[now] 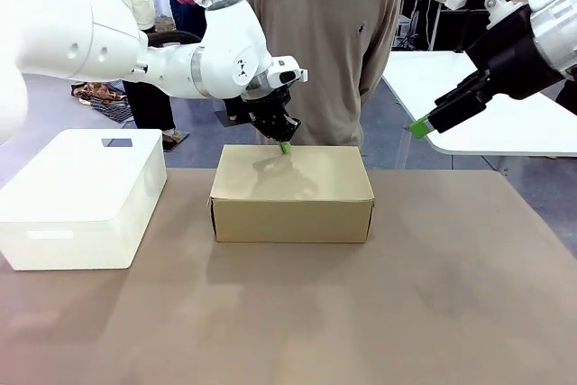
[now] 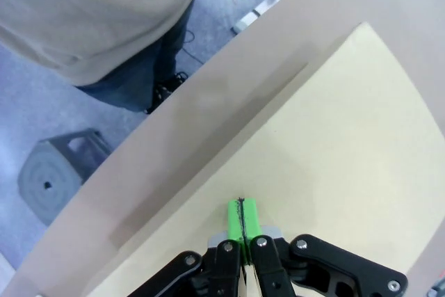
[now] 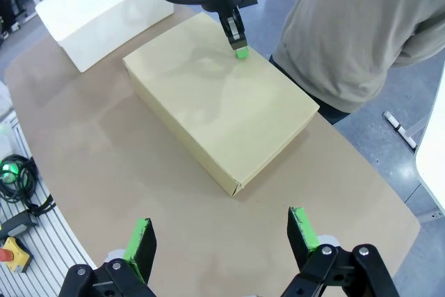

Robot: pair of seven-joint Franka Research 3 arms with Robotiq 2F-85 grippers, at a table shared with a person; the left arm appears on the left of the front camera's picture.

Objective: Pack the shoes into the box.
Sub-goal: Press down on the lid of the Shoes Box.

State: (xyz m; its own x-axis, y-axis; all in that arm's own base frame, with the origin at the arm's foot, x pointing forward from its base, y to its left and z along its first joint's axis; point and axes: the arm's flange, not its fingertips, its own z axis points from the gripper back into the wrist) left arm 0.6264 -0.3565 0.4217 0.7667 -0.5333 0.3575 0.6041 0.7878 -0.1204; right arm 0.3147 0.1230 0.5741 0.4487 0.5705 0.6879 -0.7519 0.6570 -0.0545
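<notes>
Nearest to the robot's side, the brown table (image 1: 288,313) lies bare across its front stretch. Farther in, at the middle of the table, the box (image 1: 291,191) sits with its flap lid folded down flat, so nothing inside it can be seen. Its long front wall faces the robot, and in the right wrist view the box (image 3: 222,113) lies at a slant on the tabletop. To the left of it, apart from it, stands a white plastic bin (image 1: 79,196) with no lid on.

Over the far edge of the box's lid, near the middle of that edge, the left gripper (image 1: 285,146) points down, its green pads pressed together with nothing between them. In the left wrist view the left gripper (image 2: 242,220) has its clenched tips at the lid's surface; whether they truly touch the cardboard I cannot tell.

High on the right, well above the table and clear of the box, the right gripper (image 1: 420,128) hangs in the air. In its own wrist view the right gripper (image 3: 222,238) has its two fingers spread wide and empty.

Beyond the table's far edge a person (image 1: 320,33) in a beige sweater stands just behind the box.
</notes>
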